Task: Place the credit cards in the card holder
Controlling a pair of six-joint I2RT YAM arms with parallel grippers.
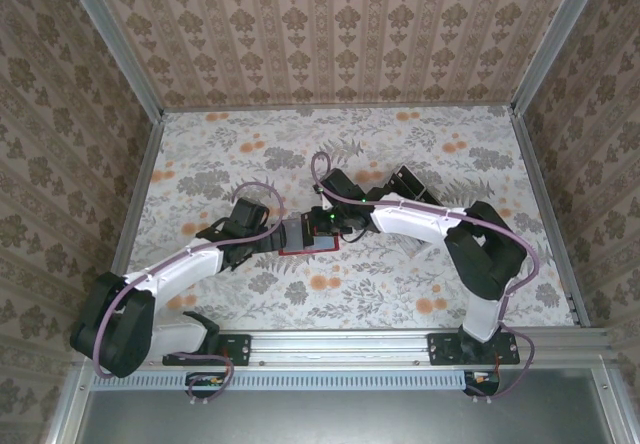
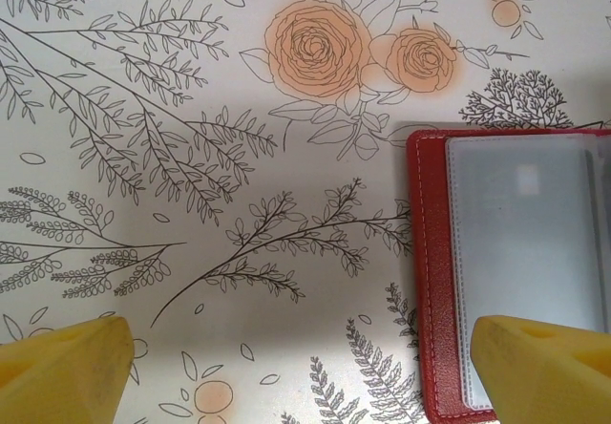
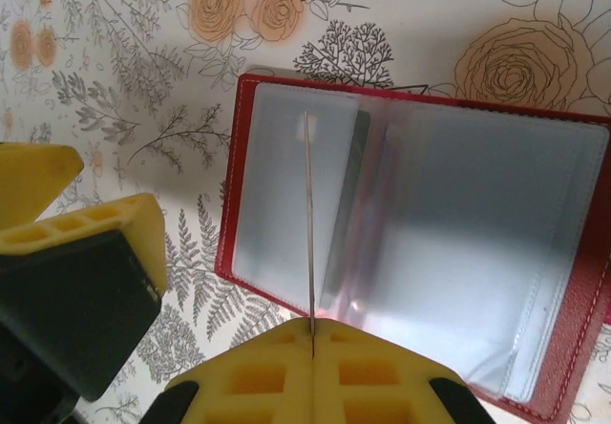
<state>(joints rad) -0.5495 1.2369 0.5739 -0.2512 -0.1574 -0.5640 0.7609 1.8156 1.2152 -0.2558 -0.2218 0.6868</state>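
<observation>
wallpaper walls (image 1: 330, 34) with a damask pattern box in the table on three sides; floral cloth (image 1: 400, 294) with orange roses and grey leaves covers it. the left gripper (image 2: 301, 371) has its fingers wide apart, one tip above the edge of the red card holder (image 3: 477, 204). holder lies open and flat mid-table, clear sleeves up. right gripper (image 3: 312, 336) fingers clamped on a credit card (image 3: 308, 204), seen edge-on, over the holder's left page

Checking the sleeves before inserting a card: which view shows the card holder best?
Right wrist: the card holder lies open, nearly whole, with its clear sleeves visible. Left wrist shows one end; top external shows a small red patch.
</observation>
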